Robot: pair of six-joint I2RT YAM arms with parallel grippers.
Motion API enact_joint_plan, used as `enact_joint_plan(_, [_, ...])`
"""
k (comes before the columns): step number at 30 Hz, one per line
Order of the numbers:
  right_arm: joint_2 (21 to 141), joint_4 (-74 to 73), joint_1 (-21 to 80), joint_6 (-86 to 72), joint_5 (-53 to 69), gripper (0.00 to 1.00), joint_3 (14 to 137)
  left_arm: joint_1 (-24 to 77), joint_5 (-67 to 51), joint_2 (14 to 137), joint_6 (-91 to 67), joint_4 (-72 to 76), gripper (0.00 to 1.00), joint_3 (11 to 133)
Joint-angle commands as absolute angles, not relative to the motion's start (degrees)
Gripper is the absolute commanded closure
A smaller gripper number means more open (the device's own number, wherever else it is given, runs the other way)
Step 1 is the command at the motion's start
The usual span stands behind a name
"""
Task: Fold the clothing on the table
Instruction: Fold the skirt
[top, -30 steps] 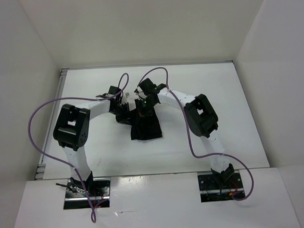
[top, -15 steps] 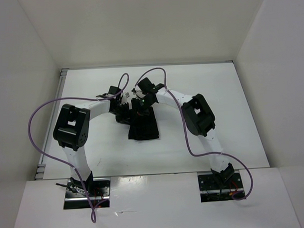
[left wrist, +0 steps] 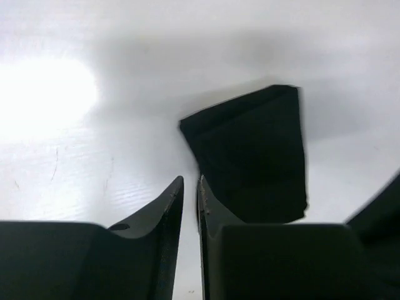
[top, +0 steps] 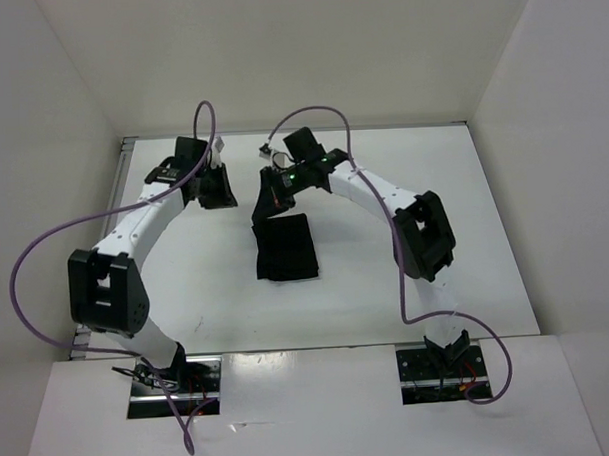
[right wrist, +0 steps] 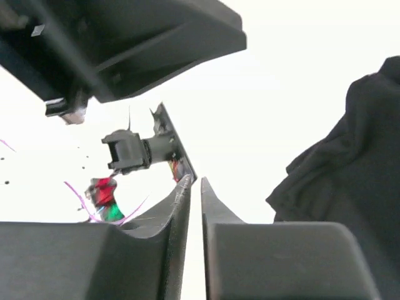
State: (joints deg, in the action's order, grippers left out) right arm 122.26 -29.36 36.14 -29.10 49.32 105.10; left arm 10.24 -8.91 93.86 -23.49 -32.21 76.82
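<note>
The clothing [top: 286, 248] is a plain black garment lying as a small folded rectangle in the middle of the white table [top: 433, 193]. No gripper touches it. My left gripper [top: 220, 191] hovers behind it and to its left. In the left wrist view the left gripper [left wrist: 190, 181] has its fingers a narrow gap apart with nothing between them, and the clothing [left wrist: 250, 150] lies just beyond. My right gripper [top: 266, 196] hangs just behind the garment's far left corner. In the right wrist view the right gripper [right wrist: 195, 182] is also slightly open and empty, with the clothing [right wrist: 350, 169] off to its right.
White walls [top: 52, 147] close the table in on the left, back and right. Purple cables [top: 45, 247] loop off both arms. The arm bases [top: 175, 378] sit at the near edge. The left arm's wrist [right wrist: 125, 44] shows close above in the right wrist view.
Both grippers have let go of the garment and pulled back toward the far side, the left arm swinging well left. The clothing now lies flat and square on its own.
</note>
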Motion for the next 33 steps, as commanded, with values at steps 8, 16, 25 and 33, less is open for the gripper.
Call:
enact_joint_plan(8, [114.4, -30.6, 32.8, -24.5, 38.6, 0.96, 95.5, 11.8, -30.4, 93.2, -21.1, -26.3, 0.93, 76.2])
enact_joint_plan(16, [118.1, -25.9, 35.0, -26.3, 37.5, 0.97, 89.2, 11.8, -32.2, 108.0, -21.1, -25.0, 0.97, 81.0])
enact_joint_plan(25, [122.8, -22.7, 37.8, -29.3, 40.4, 0.97, 89.2, 10.6, -24.2, 114.6, -22.1, -25.4, 0.99, 83.0])
enact_joint_plan(33, [127.7, -21.1, 39.5, -30.9, 43.1, 0.97, 91.8, 10.6, -20.2, 117.2, -21.5, -26.4, 0.99, 82.9])
